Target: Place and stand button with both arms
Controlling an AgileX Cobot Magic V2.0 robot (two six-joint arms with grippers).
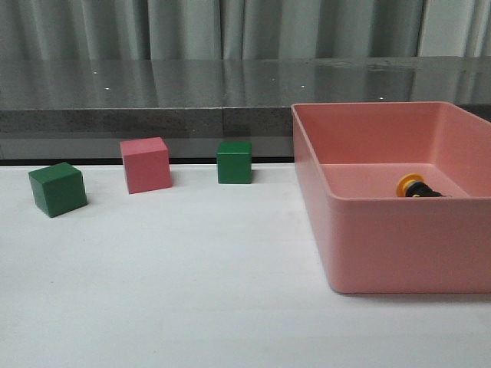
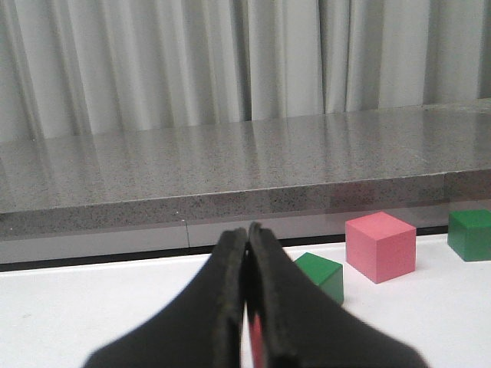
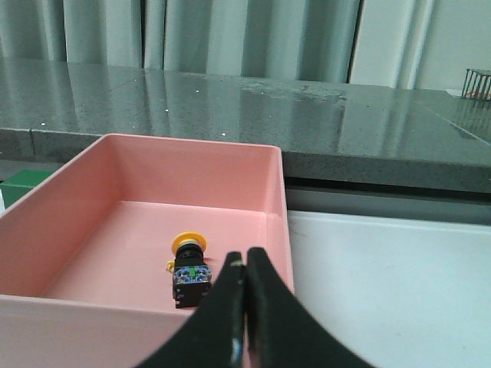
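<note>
1. Yellow-capped and lying on its side, the button (image 3: 189,268) rests on the floor of the pink bin (image 1: 383,245), toward the far right part as the front view shows it (image 1: 415,186), its cap pointing away from the right wrist camera and its clear-blue base end toward it.
2. Neither arm shows in the front view. The right gripper (image 3: 245,303) hangs just outside the bin's near wall with its fingers pressed together and nothing between them. The left gripper (image 2: 247,295) is likewise closed and empty, over the white table (image 1: 192,307) well away from the bin.
3. The step in hand looks like the first reach. The right gripper should spread its fingers, rise over the rim, then come down across the black body, not the rounded cap, which would likely slip.
4. The bin's walls are the main obstacle: the button sits low, so a steep descent seems safer than a slanted one.
5. Left of the bin stand a green cube (image 1: 57,188), a pink cube (image 1: 146,164) and a second green cube (image 1: 234,162). They leave open table in front for standing the button up.
</note>
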